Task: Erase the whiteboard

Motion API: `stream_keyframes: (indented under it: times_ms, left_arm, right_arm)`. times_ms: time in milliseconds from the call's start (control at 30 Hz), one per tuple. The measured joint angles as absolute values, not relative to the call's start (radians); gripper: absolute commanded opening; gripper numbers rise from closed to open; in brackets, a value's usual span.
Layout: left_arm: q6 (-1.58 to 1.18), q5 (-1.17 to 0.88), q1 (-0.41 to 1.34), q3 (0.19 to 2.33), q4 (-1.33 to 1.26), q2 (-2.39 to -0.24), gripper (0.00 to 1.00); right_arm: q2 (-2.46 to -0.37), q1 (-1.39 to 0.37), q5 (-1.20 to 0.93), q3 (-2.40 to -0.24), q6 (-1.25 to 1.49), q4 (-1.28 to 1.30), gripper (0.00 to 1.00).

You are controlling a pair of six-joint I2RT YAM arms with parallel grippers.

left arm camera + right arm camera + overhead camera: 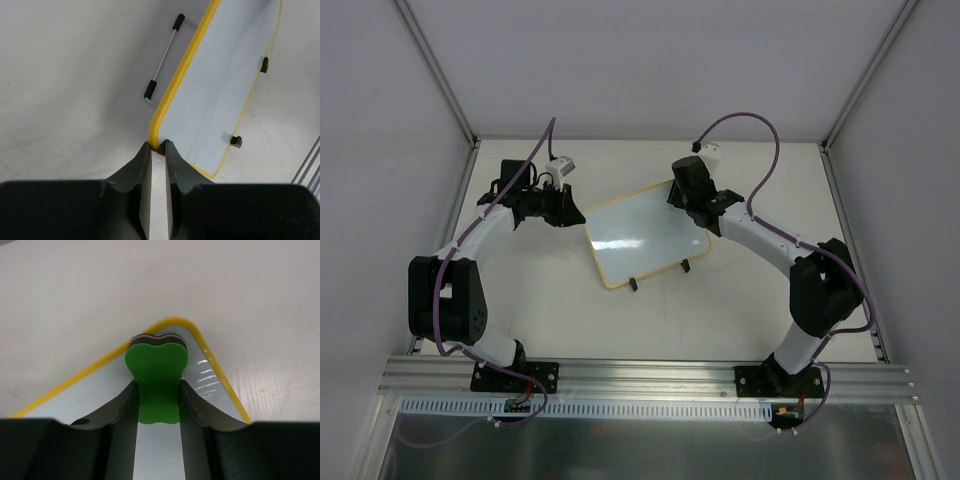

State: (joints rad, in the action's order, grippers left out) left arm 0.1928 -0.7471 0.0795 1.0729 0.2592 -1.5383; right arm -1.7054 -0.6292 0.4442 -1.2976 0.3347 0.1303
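The whiteboard (640,235) stands tilted and askew on the table, yellow-framed, its surface blank with no writing showing. My left gripper (570,207) is at its left corner. In the left wrist view the gripper (157,145) is pinched on the frame corner of the whiteboard (225,75). My right gripper (692,203) is over the board's far right corner. In the right wrist view it (157,386) is shut on a green eraser (156,367), which rests on the whiteboard (75,400) just inside the rounded corner.
Two small black feet (634,284) (684,266) stick out at the board's near edge. A wire bracket with black end caps (162,60) props the board up from behind. Enclosure walls and metal posts ring the white table (550,320).
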Motion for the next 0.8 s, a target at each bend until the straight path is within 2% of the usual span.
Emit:
stream_keyframes:
  times_ms: [300,800]
  left_arm:
    - [0.195,-0.73,0.086,1.073,0.259,-1.533,0.0]
    - [0.196,-0.723,0.092,1.073,0.26,-1.522,0.0]
  right_arm:
    - [-1.744,-0.63,0.454,-1.316,0.385,0.113,0.0]
    - [-1.558,-0.633,0.459,-0.883,0.556,0.059,0.0]
